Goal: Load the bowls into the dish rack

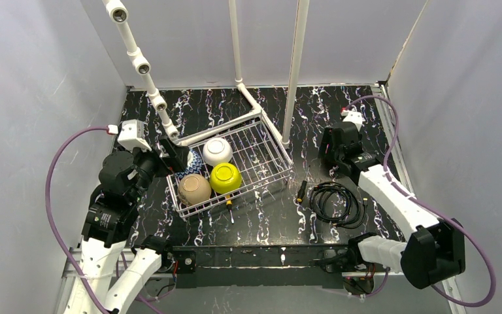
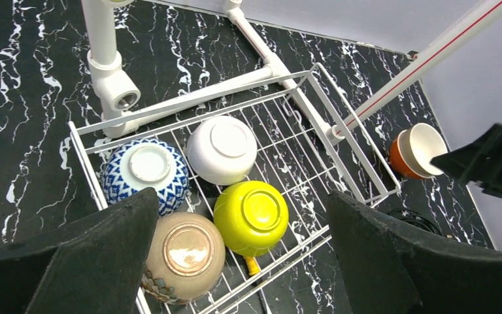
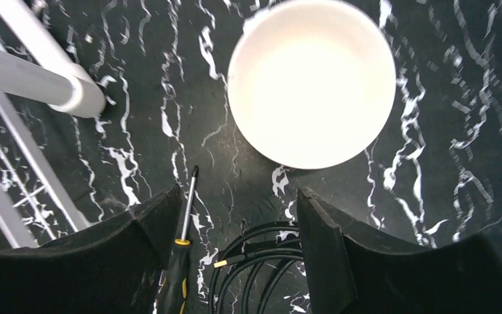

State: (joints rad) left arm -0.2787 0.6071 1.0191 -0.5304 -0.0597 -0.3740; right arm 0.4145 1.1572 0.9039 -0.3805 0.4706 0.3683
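The white wire dish rack (image 1: 271, 154) stands mid-table. Upside down in it lie a white bowl (image 1: 217, 151), a yellow-green bowl (image 1: 225, 177), a tan bowl (image 1: 194, 189) and a blue-white patterned bowl (image 2: 145, 171). My left gripper (image 1: 176, 157) hangs open and empty above the rack's left end, over these bowls (image 2: 242, 196). An orange bowl with a white bowl nested in it stands upright on the table right of the rack. My right gripper (image 1: 337, 149) is open and empty just above it, the bowl (image 3: 312, 82) ahead of its fingers (image 3: 238, 216).
White PVC pipes (image 1: 294, 72) rise at the rack's back corners. A black-and-yellow screwdriver (image 3: 180, 261) and a coiled black cable (image 1: 336, 203) lie right of the rack, below the right gripper. A yellow-handled tool (image 2: 253, 265) lies under the rack's front.
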